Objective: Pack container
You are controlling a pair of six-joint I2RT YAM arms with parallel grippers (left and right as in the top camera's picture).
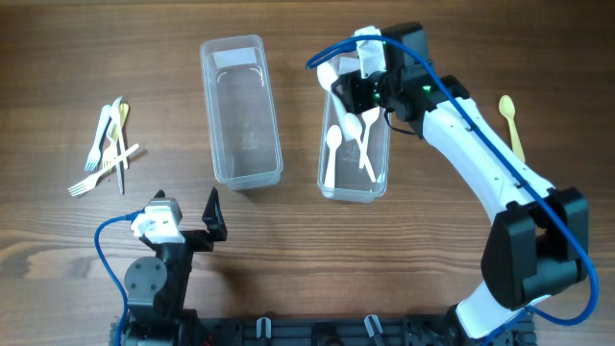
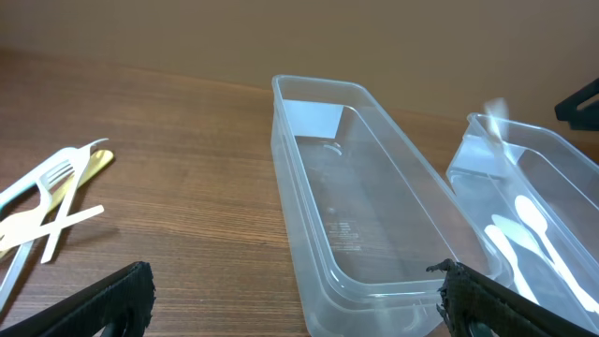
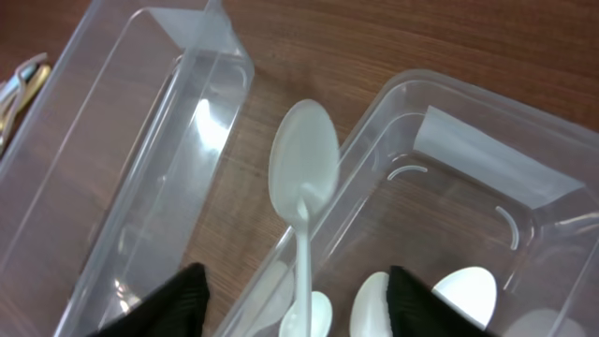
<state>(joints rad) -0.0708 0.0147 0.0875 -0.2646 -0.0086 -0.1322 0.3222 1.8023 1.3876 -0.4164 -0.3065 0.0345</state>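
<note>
Two clear plastic containers stand side by side: the left container [image 1: 231,43] [image 2: 318,112] [image 3: 122,150] with nothing in it, and the right container [image 1: 354,194] [image 2: 477,159] [image 3: 487,140] holding several white spoons [image 1: 332,144] [image 2: 529,220]. My right gripper [image 1: 351,77] [image 3: 298,304] hovers over the far end of the right container, open. A white spoon [image 3: 303,168] is bowl-up between its fingers [image 3: 173,304], touching neither and falling into the container. My left gripper [image 1: 185,207] [image 2: 295,300] is open near the front edge, just short of the left container's near end.
A loose pile of white and yellowish forks and other cutlery [image 1: 109,149] [image 2: 47,197] lies on the wooden table at the left. A single yellow spoon [image 1: 510,120] lies at the far right, beside my right arm.
</note>
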